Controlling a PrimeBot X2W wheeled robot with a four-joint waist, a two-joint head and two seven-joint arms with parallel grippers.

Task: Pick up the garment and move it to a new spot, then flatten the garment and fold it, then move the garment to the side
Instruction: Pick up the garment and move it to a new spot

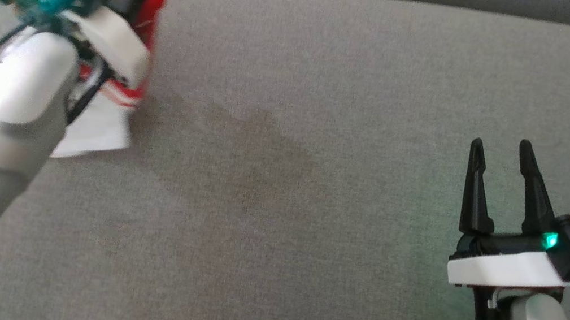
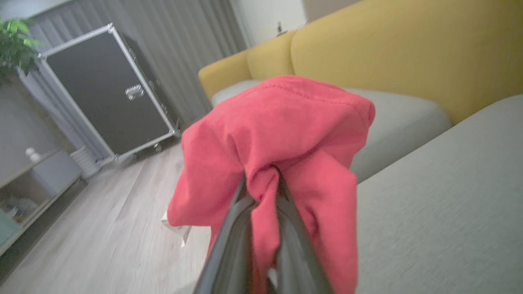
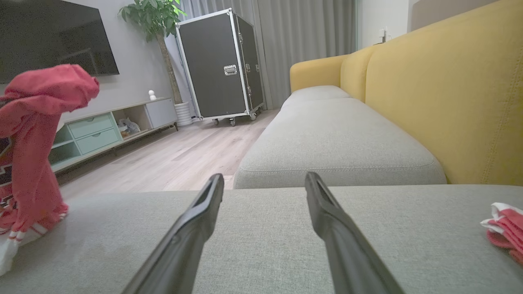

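Red garment (image 2: 286,118) in left claw (image 2: 261,181)

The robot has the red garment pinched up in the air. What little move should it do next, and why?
Probably swing the left pincer toward the middle of the cushion. It is shut on the garment, which hangs bunched at the cushion's left edge with its lower end resting there. That is likely a poor spot for flattening. The right pincer hovers open nearer the middle, where it might help.
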